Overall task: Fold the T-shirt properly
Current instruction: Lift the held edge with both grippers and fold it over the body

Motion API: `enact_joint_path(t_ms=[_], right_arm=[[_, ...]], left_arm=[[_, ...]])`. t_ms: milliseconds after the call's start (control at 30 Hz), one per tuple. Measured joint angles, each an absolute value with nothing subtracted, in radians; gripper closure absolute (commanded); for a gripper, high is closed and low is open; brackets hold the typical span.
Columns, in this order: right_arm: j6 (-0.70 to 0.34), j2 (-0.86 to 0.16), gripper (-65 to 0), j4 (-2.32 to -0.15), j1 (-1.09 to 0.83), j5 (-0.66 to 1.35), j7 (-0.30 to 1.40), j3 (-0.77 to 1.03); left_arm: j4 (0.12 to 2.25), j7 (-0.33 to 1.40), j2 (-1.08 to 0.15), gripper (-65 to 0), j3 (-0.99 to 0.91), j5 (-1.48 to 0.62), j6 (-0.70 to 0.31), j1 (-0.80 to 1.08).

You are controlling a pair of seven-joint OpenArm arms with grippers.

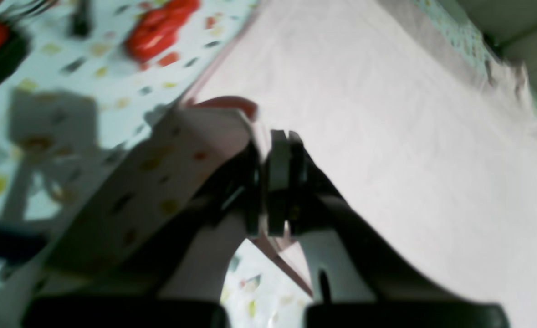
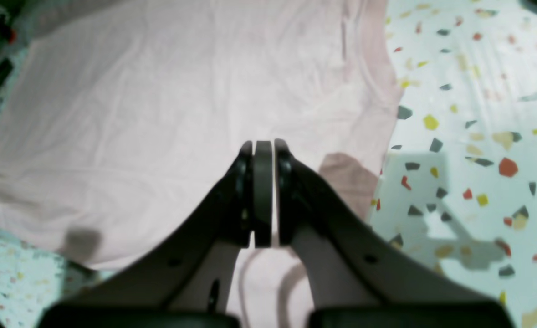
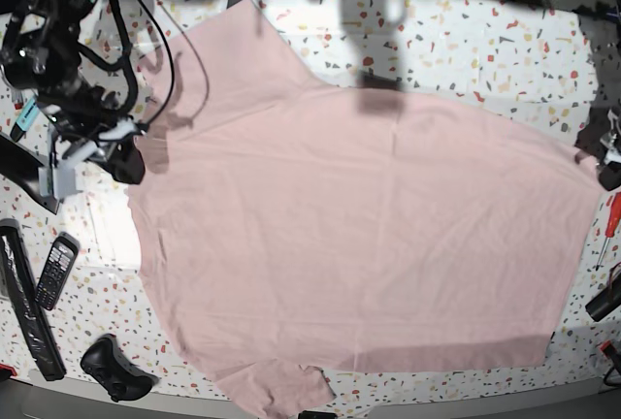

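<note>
Item: T-shirt [image 3: 359, 235], pale pink, plain side up. It lies spread over most of the worktop [image 3: 466, 41], filling the centre of the base view, with a sleeve toward the upper left and another at the bottom edge.

Left tool [image 1: 279, 182]: jaws closed, pinching a pink fabric edge at the centre of the left wrist view, with a flap lifted beside it. In the base view it sits at the right edge.

Right tool [image 2: 263, 196]: jaws shut tight at the centre of the right wrist view, poised over the cloth. It grips no fabric.

Step in hand: we judge it an early one, with 1 edge gripped and no fold yet visible.

Next move calls for: carrying the held edge across the shirt without dragging the rest.

Writing: none readable; no lettering shows on this side. Mobile phone [image 3: 55, 270] at lower left, keys too small to read.
</note>
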State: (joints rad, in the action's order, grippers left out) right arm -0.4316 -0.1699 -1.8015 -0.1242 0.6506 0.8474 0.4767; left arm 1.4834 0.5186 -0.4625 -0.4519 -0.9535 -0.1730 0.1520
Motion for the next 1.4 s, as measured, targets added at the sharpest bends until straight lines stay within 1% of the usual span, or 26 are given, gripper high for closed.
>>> enact_joint_path(t_ms=[100, 167, 300, 467, 567, 633, 800, 933, 1000, 1067, 1333, 1367, 1400], right_arm=[[-0.432, -0.169, 0.0, -1.786, -0.073, 0.605, 0.846, 0.444], [-0.432, -0.169, 0.0, -1.786, -0.056, 0.59, 0.846, 0.432], [-0.432, -0.17, 0.0, -1.785, -0.059, 0.589, 0.845, 0.431], [-0.432, -0.171, 0.0, -1.785, -0.058, 0.59, 0.846, 0.431], [-0.432, -0.171, 0.0, -1.785, -0.058, 0.585, 0.846, 0.431], [-0.432, -0.171, 0.0, -1.785, -0.058, 0.548, 0.847, 0.431], [-0.432, -0.171, 0.0, -1.785, -0.061, 0.515, 0.846, 0.431], [-0.432, -0.169, 0.0, -1.785, -0.064, 0.514, 0.846, 0.431], [-0.432, -0.169, 0.0, -1.785, -0.064, 0.515, 0.847, 0.431], [-0.432, -0.169, 0.0, -1.785, -0.064, 0.514, 0.846, 0.431], [-0.432, -0.168, 0.0, -1.785, -0.064, 0.515, 0.851, 0.431], [-0.432, -0.169, 0.0, -1.785, -0.064, 0.515, 0.862, 0.431], [-0.432, -0.169, -2.4, -1.785, -0.064, 0.514, 0.879, 0.431]], left_arm=[[1.483, 0.477, -0.457, 0.0, -0.418, -0.894, -0.073, 0.109], [1.48, 0.472, -0.458, 0.0, -0.415, -0.876, -0.044, 0.081], [1.419, 0.469, -0.457, 0.0, -0.413, -0.879, -0.049, 0.004], [1.234, 0.466, -0.453, 0.0, -0.405, -0.909, -0.043, -0.093], [1.116, 0.454, -0.453, 0.0, -0.353, -0.909, -0.042, -0.178], [1.05, 0.437, -0.453, 0.0, -0.309, -0.91, -0.048, -0.233], [0.928, 0.397, -0.452, 0.0, -0.248, -0.911, -0.051, -0.327], [0.894, 0.395, -0.446, 0.0, -0.249, -0.914, -0.049, -0.382], [0.894, 0.393, -0.437, 0.0, -0.249, -0.914, -0.079, -0.402], [0.894, 0.395, -0.426, 0.0, -0.248, -0.861, -0.083, -0.421], [0.894, 0.392, -0.41, 0.0, -0.248, -0.834, -0.089, -0.429], [0.894, 0.392, -0.407, -0.6, -0.248, -0.834, -0.089, -0.429], [0.894, 0.396, -0.406, -11.2, -0.248, -0.833, -0.089, -0.429]])
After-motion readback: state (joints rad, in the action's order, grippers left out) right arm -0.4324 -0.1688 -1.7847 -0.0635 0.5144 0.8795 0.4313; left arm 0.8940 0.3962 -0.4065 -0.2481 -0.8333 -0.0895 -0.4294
